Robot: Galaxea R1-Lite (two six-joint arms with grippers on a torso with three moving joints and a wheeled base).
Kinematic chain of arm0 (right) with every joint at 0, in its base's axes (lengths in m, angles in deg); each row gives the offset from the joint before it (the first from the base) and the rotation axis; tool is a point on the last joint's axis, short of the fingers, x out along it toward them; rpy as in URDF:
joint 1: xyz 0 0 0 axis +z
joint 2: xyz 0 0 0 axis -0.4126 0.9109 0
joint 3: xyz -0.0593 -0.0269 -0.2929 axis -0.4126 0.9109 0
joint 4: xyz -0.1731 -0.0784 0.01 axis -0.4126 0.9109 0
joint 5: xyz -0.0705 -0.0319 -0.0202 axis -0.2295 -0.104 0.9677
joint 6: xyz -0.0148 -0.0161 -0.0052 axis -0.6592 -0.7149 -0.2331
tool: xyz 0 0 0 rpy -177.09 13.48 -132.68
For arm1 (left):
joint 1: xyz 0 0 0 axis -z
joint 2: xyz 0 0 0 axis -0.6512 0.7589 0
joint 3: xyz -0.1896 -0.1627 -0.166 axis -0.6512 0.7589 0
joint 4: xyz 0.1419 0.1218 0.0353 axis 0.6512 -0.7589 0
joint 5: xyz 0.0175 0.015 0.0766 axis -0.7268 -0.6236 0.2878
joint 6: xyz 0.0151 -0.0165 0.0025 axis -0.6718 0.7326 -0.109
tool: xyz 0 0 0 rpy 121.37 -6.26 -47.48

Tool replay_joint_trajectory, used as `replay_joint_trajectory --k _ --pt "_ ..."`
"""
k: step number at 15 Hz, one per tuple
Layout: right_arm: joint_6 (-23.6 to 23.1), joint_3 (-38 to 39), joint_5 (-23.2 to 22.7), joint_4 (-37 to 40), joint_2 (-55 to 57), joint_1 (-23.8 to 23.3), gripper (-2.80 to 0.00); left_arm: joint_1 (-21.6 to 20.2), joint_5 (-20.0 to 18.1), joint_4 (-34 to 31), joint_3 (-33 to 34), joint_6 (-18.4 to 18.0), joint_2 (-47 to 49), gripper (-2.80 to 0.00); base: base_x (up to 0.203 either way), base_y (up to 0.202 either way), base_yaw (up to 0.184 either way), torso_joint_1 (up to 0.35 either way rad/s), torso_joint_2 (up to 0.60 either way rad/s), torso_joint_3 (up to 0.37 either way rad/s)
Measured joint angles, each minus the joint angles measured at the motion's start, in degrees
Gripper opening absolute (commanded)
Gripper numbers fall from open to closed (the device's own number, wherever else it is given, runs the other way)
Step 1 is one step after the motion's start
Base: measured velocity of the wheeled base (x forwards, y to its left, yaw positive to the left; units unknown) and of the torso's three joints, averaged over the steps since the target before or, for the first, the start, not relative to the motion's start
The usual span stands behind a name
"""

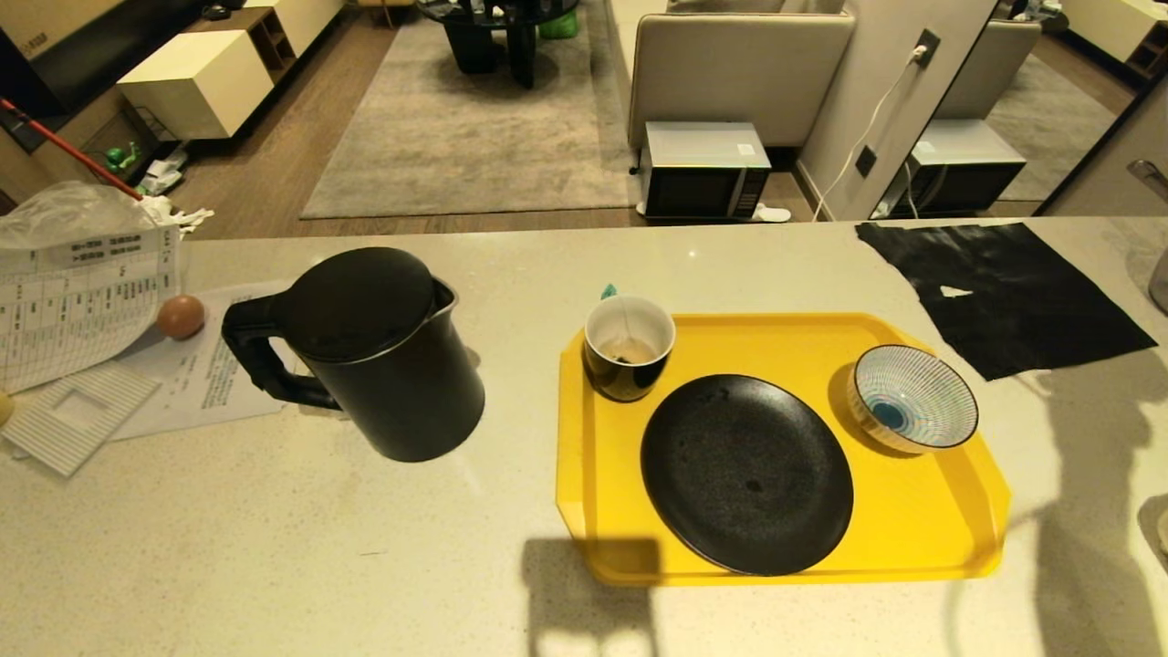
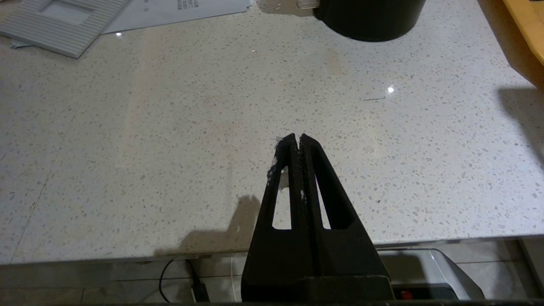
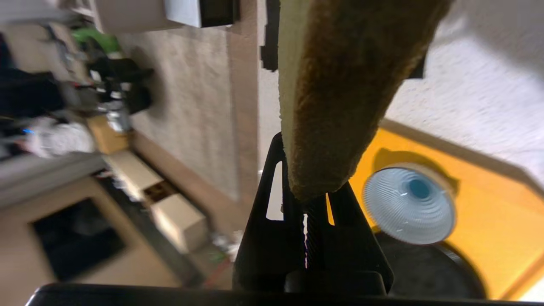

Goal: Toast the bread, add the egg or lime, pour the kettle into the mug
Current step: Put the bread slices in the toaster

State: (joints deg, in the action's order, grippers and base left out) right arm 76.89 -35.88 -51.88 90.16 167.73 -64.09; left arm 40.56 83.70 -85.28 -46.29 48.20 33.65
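Observation:
In the right wrist view my right gripper (image 3: 308, 170) is shut on the bread (image 3: 344, 85), a thick slice with brown crust and pale face, held in the air above the yellow tray (image 3: 488, 204) near the striped bowl (image 3: 410, 205). Neither arm shows in the head view. The black kettle (image 1: 383, 356) stands left of the tray (image 1: 912, 529), lid on, handle pointing left. The mug (image 1: 628, 351) sits at the tray's far left corner, a tea bag inside. An egg (image 1: 181, 317) lies on papers at far left. My left gripper (image 2: 299, 137) is shut and empty over the counter's near edge. No lime is in view.
On the tray a black plate (image 1: 746, 474) lies empty beside the blue-and-white bowl (image 1: 912, 399). A black cloth (image 1: 1004, 292) covers the counter's far right. Papers and a plastic bag (image 1: 82, 301) crowd the far left, with a pale rounded thing (image 1: 5, 406) at the picture's edge.

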Motion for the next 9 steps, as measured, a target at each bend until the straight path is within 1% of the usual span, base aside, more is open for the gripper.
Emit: replay_joint_trajectory --k 2,4,6,7,8,9 --pt "4.3 -0.4 -8.5 0.0 1.2 -5.4 -2.8 0.0 0.0 0.0 0.0 0.0 0.0 -2.8 0.0 0.0 0.0 0.0 0.0 0.0" --pt "9.3 -0.5 -17.6 -1.5 2.1 -11.9 -2.8 0.0 0.0 0.0 0.0 0.0 0.0 -2.8 0.0 0.0 0.0 0.0 0.0 0.0" --pt "16.9 -0.5 -26.9 -6.4 2.9 -18.1 -2.8 0.0 0.0 0.0 0.0 0.0 0.0 -2.8 0.0 0.0 0.0 0.0 0.0 0.0" --pt "21.4 -0.5 -30.3 -9.6 3.4 -20.3 -2.8 0.0 0.0 0.0 0.0 0.0 0.0 -2.8 0.0 0.0 0.0 0.0 0.0 0.0" --pt "24.9 -0.4 -32.0 -11.2 3.7 -21.9 -2.8 -0.1 0.0 0.0 0.0 0.0 0.0 -2.8 0.0 0.0 0.0 0.0 0.0 0.0" --pt "26.4 -0.1 -32.6 -10.1 3.8 -23.0 -2.8 0.0 0.0 0.0 0.0 0.0 0.0 -2.8 0.0 0.0 0.0 0.0 0.0 0.0"
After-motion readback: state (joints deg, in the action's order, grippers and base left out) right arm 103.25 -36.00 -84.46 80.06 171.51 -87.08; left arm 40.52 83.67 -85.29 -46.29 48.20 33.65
